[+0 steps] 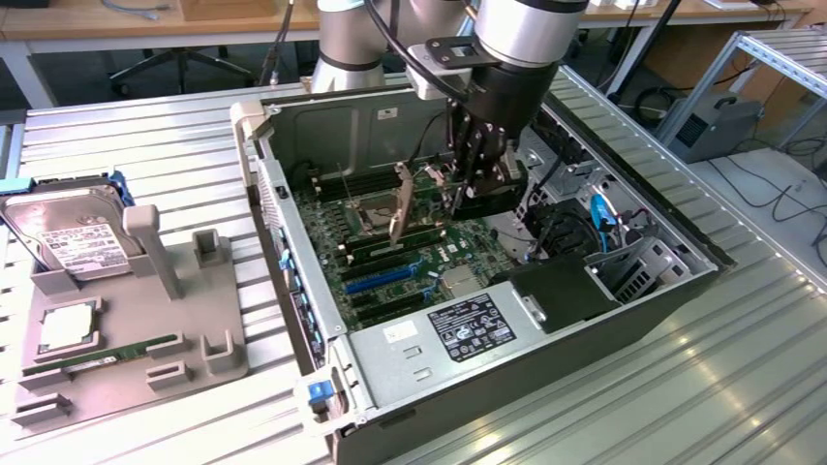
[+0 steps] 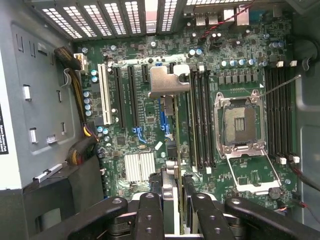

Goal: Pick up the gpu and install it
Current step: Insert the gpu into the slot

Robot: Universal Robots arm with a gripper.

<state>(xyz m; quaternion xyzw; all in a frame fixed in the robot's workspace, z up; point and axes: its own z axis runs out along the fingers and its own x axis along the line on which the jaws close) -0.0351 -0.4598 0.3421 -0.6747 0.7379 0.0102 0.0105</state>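
Observation:
My gripper (image 1: 475, 194) reaches down into the open computer case (image 1: 278, 194) and is shut on the gpu (image 1: 416, 208). The card hangs upright just above the green motherboard (image 1: 387, 271). In the wrist view the gpu (image 2: 172, 165) appears edge-on between the two black fingers (image 2: 150, 215), its silver end bracket (image 2: 167, 80) pointing toward the case's rear slot openings. It runs along the long expansion slots (image 2: 132, 95) in the middle of the motherboard (image 2: 240, 45). Whether its edge touches a slot I cannot tell.
An open CPU socket (image 2: 240, 125) and memory slots (image 2: 202, 115) lie beside the card. The power supply (image 1: 472, 329) fills the case's near end. On the exterior view's left a grey fixture (image 1: 130, 373) holds a hard drive (image 1: 77, 242), a processor (image 1: 65, 329) and a green memory stick (image 1: 123, 349).

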